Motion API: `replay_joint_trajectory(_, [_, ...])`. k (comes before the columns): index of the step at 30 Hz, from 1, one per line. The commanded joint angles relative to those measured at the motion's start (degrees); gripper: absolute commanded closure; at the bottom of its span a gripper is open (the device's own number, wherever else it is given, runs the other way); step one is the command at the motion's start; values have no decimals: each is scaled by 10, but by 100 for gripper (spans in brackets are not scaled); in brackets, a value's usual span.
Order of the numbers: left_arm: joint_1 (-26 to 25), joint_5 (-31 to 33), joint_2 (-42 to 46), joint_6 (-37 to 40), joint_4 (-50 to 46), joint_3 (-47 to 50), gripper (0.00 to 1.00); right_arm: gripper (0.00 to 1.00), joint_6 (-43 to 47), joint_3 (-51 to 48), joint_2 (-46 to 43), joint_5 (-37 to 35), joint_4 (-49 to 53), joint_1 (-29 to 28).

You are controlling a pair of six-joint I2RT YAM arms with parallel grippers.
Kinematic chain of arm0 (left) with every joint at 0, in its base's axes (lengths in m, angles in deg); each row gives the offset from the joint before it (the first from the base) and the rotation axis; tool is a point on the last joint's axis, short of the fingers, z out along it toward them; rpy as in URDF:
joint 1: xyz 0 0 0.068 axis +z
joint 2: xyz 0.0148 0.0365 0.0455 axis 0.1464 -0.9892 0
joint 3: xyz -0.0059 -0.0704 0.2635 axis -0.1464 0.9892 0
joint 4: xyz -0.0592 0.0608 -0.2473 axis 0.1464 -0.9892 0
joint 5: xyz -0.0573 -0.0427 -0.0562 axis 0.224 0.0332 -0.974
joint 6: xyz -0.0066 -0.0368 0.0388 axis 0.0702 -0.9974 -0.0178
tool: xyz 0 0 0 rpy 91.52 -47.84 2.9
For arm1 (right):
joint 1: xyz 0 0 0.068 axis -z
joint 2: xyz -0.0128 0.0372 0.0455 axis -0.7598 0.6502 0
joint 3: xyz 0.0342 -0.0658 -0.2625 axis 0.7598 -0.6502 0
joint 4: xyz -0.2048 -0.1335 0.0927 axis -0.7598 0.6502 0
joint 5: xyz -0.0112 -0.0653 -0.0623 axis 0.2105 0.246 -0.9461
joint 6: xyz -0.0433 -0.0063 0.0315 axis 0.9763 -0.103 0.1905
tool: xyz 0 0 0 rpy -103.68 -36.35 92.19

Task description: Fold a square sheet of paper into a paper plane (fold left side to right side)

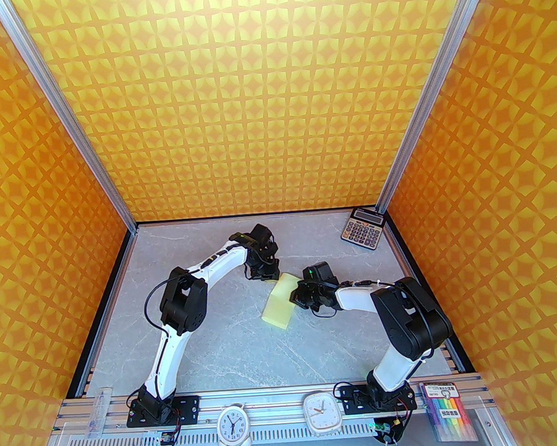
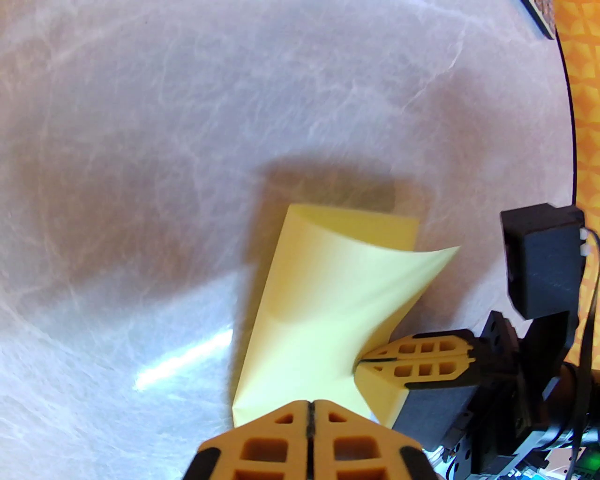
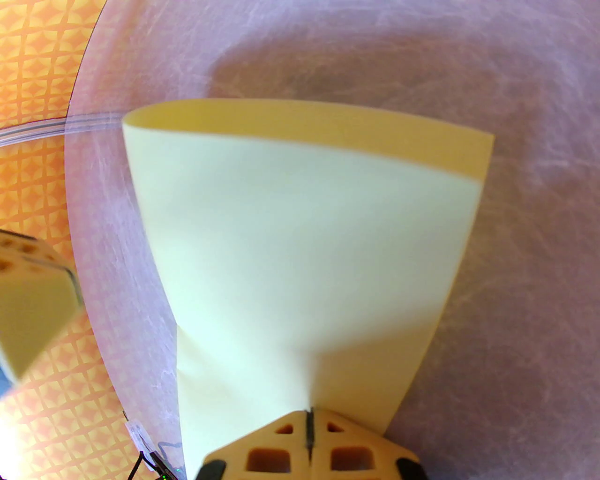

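Note:
The square sheet of paper (image 1: 278,301) is pale yellow and bent over on itself in a loose, uncreased curl at mid-table. My left gripper (image 1: 268,276) is at its far end; in the left wrist view the left gripper (image 2: 309,408) is shut on the corner of the sheet (image 2: 323,300). My right gripper (image 1: 300,297) holds the sheet's right edge. Its fingertips (image 2: 375,363) pinch the lifted layer. From the right wrist, the right gripper (image 3: 309,415) is shut on the sheet (image 3: 304,243), which arches up from the table. The paper plane is out of view.
A grey calculator (image 1: 362,225) lies at the back right corner. A pack of coloured markers (image 1: 448,410) and two white clocks (image 1: 232,427) (image 1: 321,412) sit on the front rail. Orange patterned walls close three sides of the grey marble table (image 1: 210,334).

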Motion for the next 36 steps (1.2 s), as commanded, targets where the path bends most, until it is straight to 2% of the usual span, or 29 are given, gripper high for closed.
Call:
replay_joint_trajectory(1, [0,-15,-31,14,-1,-5,92,100,12,-12,15,-28,57,-3])
replay_joint_trajectory(14, [-2,-38,-5,1,43,19,92,100,13,-10,16,-30,61,-2])
replay_joint_trajectory(24, [-1,-48,-56,-14,51,-30,91,100,16,-10,12,-32,66,-2])
replay_joint_trajectory(31, [1,-30,-90,-10,37,-56,91,100,14,-12,10,-32,65,-2])
replay_joint_trajectory(36, [3,12,-104,6,22,-54,92,100,14,-12,9,-31,64,-3])
